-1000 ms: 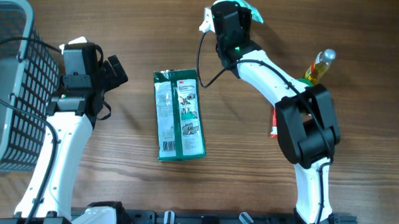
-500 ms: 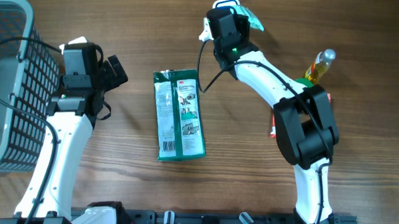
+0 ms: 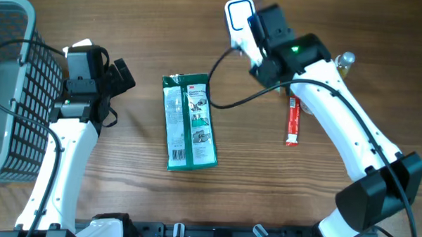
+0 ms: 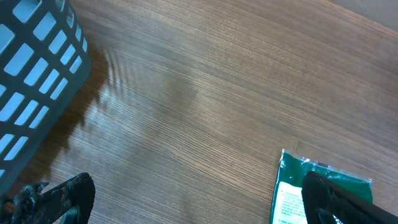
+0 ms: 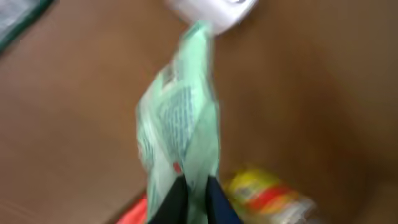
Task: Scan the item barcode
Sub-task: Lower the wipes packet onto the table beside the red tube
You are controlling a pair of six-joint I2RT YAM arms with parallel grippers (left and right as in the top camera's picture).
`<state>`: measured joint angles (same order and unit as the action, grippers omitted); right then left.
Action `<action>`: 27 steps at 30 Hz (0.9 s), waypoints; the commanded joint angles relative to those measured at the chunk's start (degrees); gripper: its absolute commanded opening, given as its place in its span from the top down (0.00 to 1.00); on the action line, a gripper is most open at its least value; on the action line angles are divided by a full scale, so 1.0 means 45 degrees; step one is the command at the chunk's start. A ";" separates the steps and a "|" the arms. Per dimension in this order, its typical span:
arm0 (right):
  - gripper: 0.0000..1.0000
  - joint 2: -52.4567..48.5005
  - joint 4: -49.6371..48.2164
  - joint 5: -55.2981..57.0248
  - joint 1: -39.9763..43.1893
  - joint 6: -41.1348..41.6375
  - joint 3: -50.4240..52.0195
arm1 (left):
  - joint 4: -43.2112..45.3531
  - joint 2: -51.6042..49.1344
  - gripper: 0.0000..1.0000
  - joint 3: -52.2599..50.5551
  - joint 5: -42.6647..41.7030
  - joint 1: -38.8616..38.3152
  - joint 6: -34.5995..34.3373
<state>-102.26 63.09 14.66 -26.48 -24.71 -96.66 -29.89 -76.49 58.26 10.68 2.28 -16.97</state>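
Right hand (image 5: 191, 198) pinching a pale green packet (image 5: 180, 118), and the packet's far end sits just beside a white device (image 3: 237, 14) at the far side of the desk (image 3: 265, 191). The wrist view is blurred, so no barcode can be made out. Over on the other side, the left hand (image 3: 122, 76) is spread wide with nothing in it, near the basket (image 3: 8, 90). A dark green pack (image 3: 190, 121) lies flat between the arms, with a red sachet (image 3: 292, 121) and a yellow bottle (image 3: 345, 60) by the right arm.
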 commanded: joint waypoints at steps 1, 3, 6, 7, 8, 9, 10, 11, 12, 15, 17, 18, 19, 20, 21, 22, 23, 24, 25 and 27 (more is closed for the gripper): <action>0.96 0.0078 0.1729 -0.3113 0.0418 0.2603 0.0612 | 0.0049 0.0058 0.00 0.0117 0.0117 0.0053 0.0160; 0.96 0.0078 0.1885 -0.3468 0.0588 0.2628 0.1525 | 0.0049 0.0058 0.00 0.0117 0.0117 0.0053 0.0160; 0.96 0.0083 0.1311 -0.3453 0.0763 0.2769 0.2769 | 0.0049 0.0058 0.00 0.0117 0.0121 0.0053 0.0160; 0.96 0.0083 0.1001 -0.3259 0.0835 0.3157 0.3094 | 0.0049 0.0058 0.00 0.0117 0.0117 0.0053 0.0160; 0.96 0.0083 0.0593 -0.2919 0.0913 0.3628 0.3415 | 0.0049 0.0058 0.00 0.0117 0.0121 0.0053 0.0160; 0.96 0.0078 0.0117 -0.2424 0.1030 0.4255 0.3774 | 0.0049 0.0058 0.00 0.0117 0.0117 0.0053 0.0160; 0.96 0.0078 -0.0078 -0.2395 0.1078 0.4503 0.3939 | 0.0049 0.0058 0.00 0.0117 0.0117 0.0053 0.0160; 0.96 0.0078 -0.0219 -0.2404 0.1093 0.4867 0.4046 | 0.0049 0.0058 0.00 0.0117 0.0117 0.0053 0.0160; 0.96 0.0078 -0.0228 -0.2399 0.1093 0.5246 0.4119 | 0.0049 0.0058 0.00 0.0117 0.0117 0.0053 0.0160; 0.76 0.0078 -0.0520 -0.2356 0.1093 0.5960 0.4507 | 0.0049 0.0058 0.00 0.0117 0.0117 0.0053 0.0160; 0.52 0.0078 -0.0554 -0.2356 0.1093 0.5950 0.4556 | 0.0049 0.0058 0.00 0.0117 0.0121 0.0053 0.0155; 0.47 0.0078 -0.0622 -0.2356 0.1093 0.5960 0.4556 | 0.0049 0.0058 0.00 0.0117 0.0117 0.0053 0.0160; 0.44 0.0078 -0.0733 -0.2356 0.1093 0.5955 0.4556 | 0.0049 0.0058 0.00 0.0117 0.0117 0.0053 0.0160; 0.42 0.0078 -0.0903 -0.2356 0.1093 0.5960 0.4556 | 0.0049 0.0058 0.00 0.0117 0.0117 0.0053 0.0155; 0.41 0.0078 -0.1156 -0.2361 0.1093 0.5960 0.4556 | 0.0049 0.0058 0.00 0.0117 0.0121 0.0053 0.0160; 0.41 0.0078 -0.1472 -0.2453 0.1093 0.5969 0.4556 | 0.0049 0.0058 0.00 0.0117 0.0117 0.0053 0.0160; 0.40 0.0078 -0.1953 -0.2963 0.1093 0.5955 0.4561 | 0.0049 0.0058 0.00 0.0117 0.0117 0.0053 0.0160; 0.41 0.0078 -0.2467 -0.3934 0.1088 0.5955 0.4556 | 0.0049 0.0058 0.00 0.0117 0.0117 0.0053 0.0160; 0.41 0.0078 -0.2890 -0.4993 0.1088 0.5960 0.4561 | 0.0049 0.0058 0.00 0.0117 0.0121 0.0053 0.0160; 0.42 0.0078 -0.3959 -0.7014 0.0996 0.6329 0.4634 | 0.0049 0.0058 0.00 0.0117 0.0121 0.0053 0.0160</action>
<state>-102.26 48.62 -4.47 -21.65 1.52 -76.20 -29.82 -76.49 58.26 10.70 2.28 -16.97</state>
